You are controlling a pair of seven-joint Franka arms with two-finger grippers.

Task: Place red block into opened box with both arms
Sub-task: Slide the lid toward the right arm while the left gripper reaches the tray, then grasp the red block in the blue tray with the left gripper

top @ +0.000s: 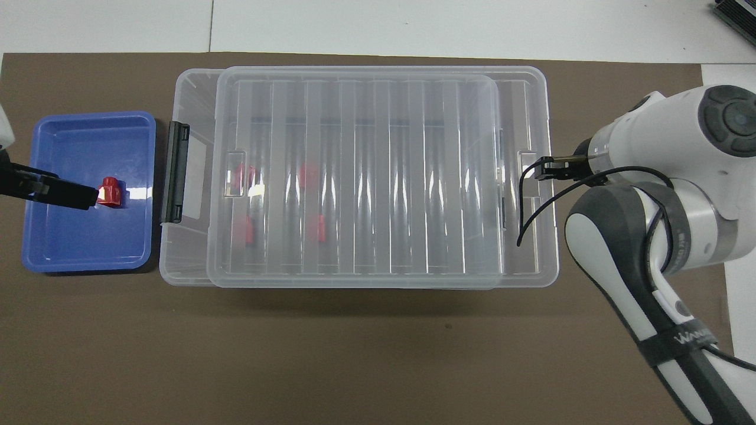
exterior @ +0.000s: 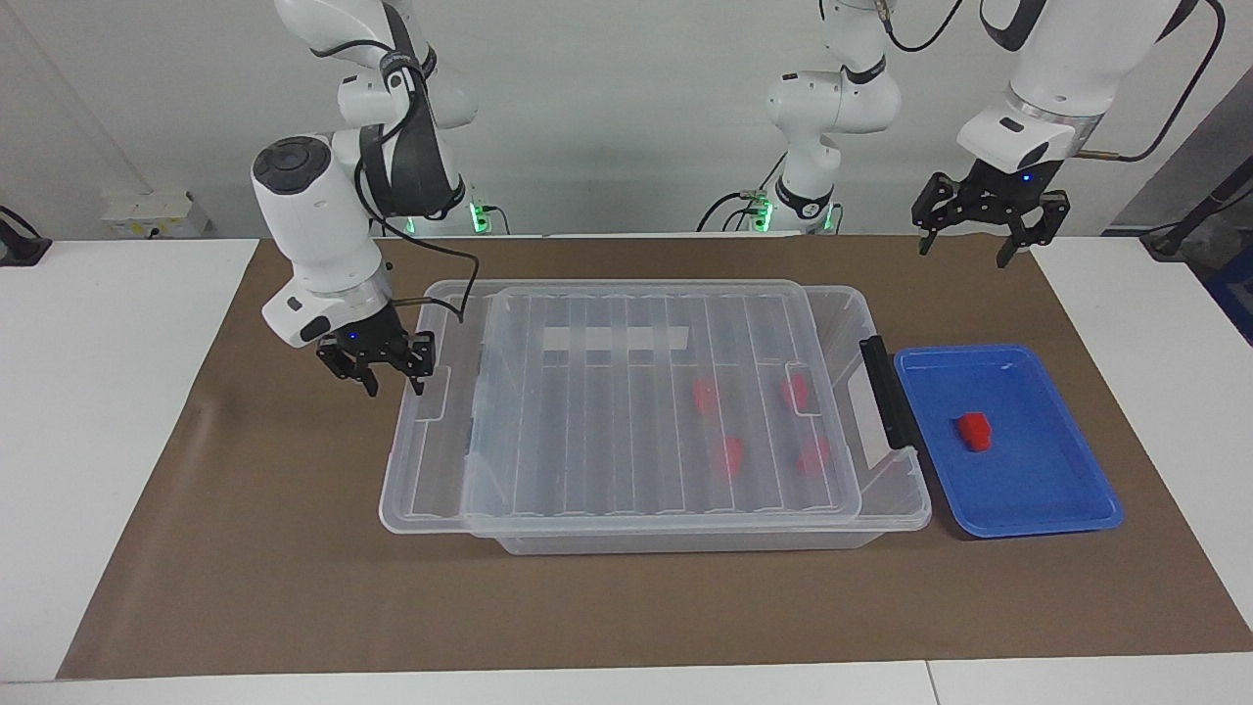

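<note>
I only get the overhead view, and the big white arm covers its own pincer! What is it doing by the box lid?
Observer: In the facing view, the right pincer is down at the lid's end, with the lid's rim between its fingertips.
Operator: And the black thing beside the red block in the blue tray, is it touching the block?
Observer: No. That is the left pincer. It hangs high in the air, open and empty, and the block lies alone.
Operator: Is there anything on the lid I can't see?
Observer: No, just a white strip of glare across its ribs.
</note>
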